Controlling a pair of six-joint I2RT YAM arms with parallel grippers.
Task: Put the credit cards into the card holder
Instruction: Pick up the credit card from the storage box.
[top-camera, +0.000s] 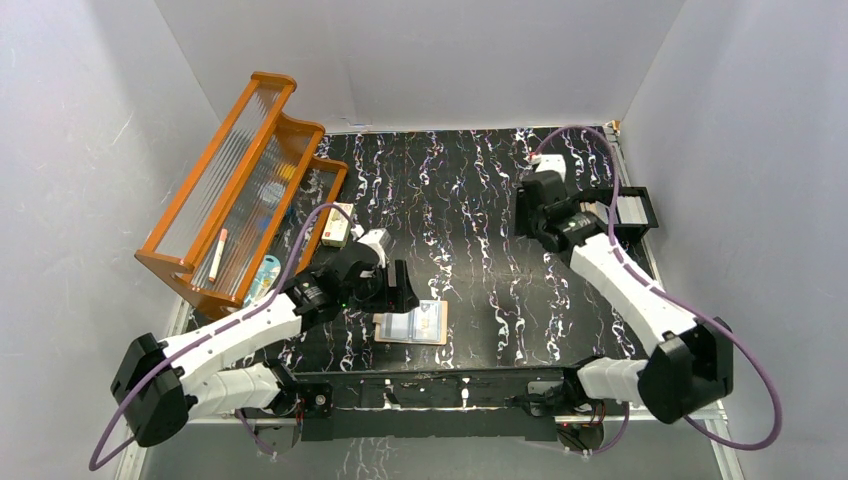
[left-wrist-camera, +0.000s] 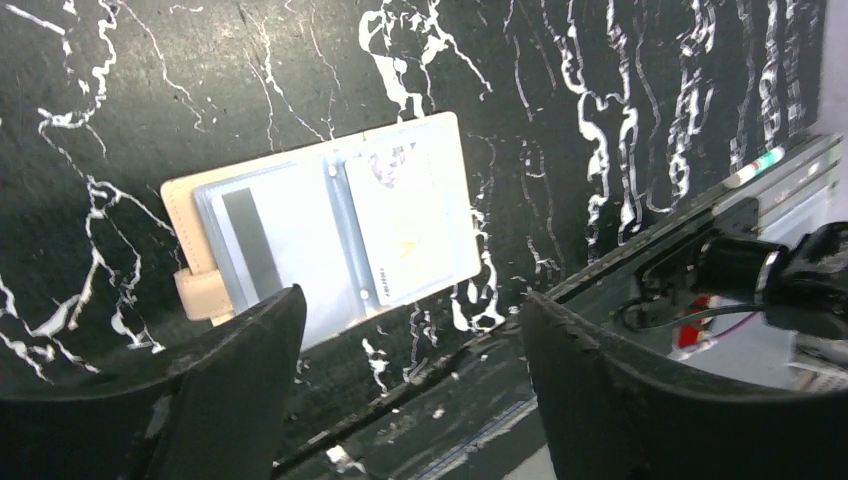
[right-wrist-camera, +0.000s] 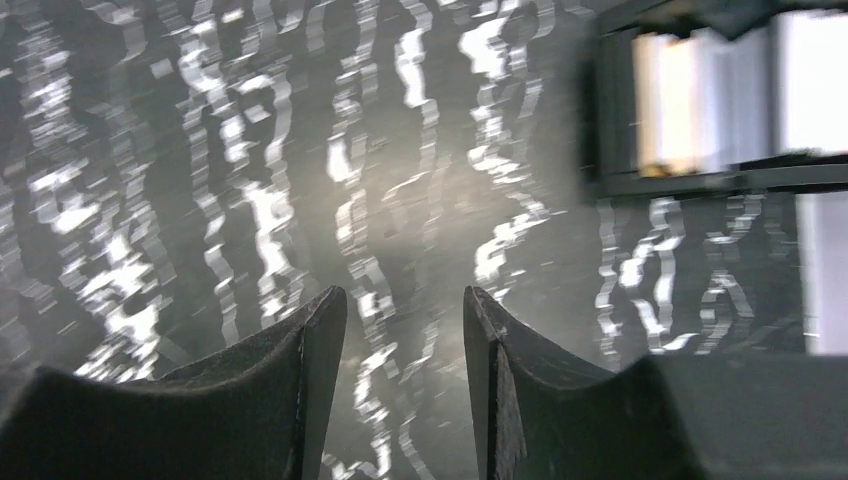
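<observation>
The tan card holder (top-camera: 412, 323) lies unfolded near the front edge of the table. In the left wrist view the card holder (left-wrist-camera: 190, 250) shows its clear pockets: one credit card (left-wrist-camera: 410, 225) with a white face on the right, another (left-wrist-camera: 250, 245) with a dark stripe on the left. My left gripper (top-camera: 390, 292) hangs just above its left end, open (left-wrist-camera: 412, 300), with nothing between its fingers. My right gripper (top-camera: 528, 222) hovers over the far right of the table, open (right-wrist-camera: 405, 295) and empty. More pale cards (right-wrist-camera: 700, 100) stand in a black tray.
The black compartment tray (top-camera: 640, 195) sits at the right edge, just beside my right gripper. An orange rack (top-camera: 235, 190) stands along the left side, with a white box with a red mark (top-camera: 338, 225) next to it. The table's front rail (left-wrist-camera: 640, 265) runs close to the card holder.
</observation>
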